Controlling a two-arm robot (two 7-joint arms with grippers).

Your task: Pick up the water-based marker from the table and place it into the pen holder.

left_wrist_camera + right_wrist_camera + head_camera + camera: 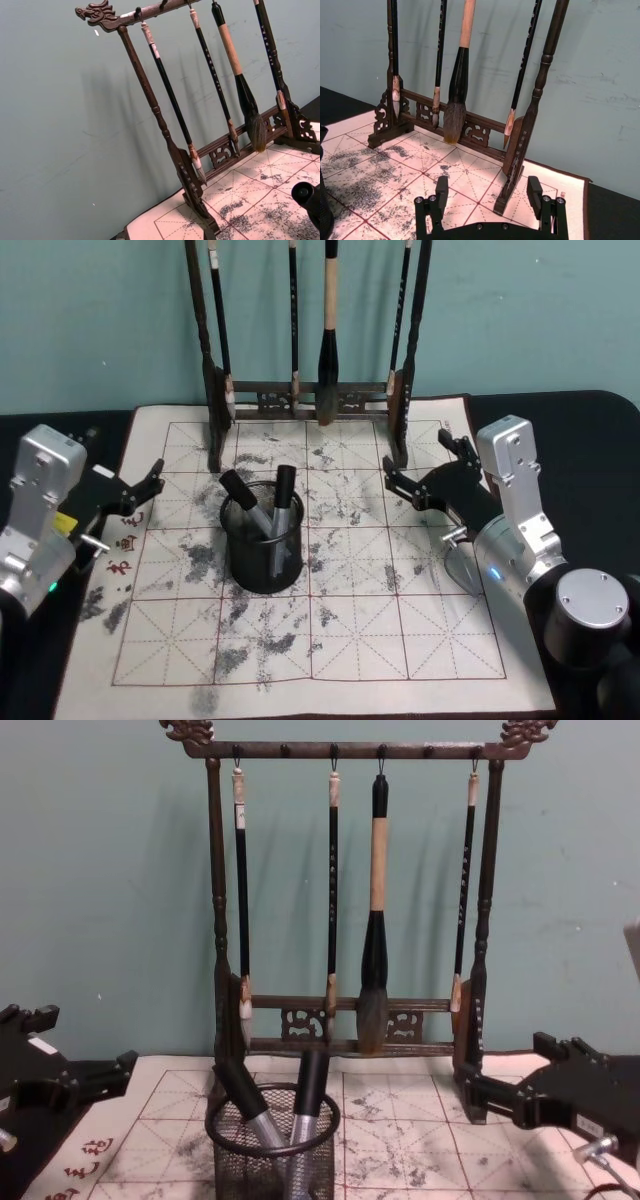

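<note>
We are seeing the task as good as done: two black-capped, grey-barrelled markers are leaning inside the black wire-mesh cylindrical pen holder, which is standing near the middle of the white cloth mat with red grid lines and grey ink stains covering the dark table, and we are finding no marker lying loose on the mat. Our left gripper is hanging over the mat's left edge with its fingers apart, holding nothing; our right gripper is hanging over the mat's right side, fingers likewise spread and bare. Behind, the tall dark wooden brush rack is carrying four hanging brushes. We are judging nothing left but to retreat.
</note>
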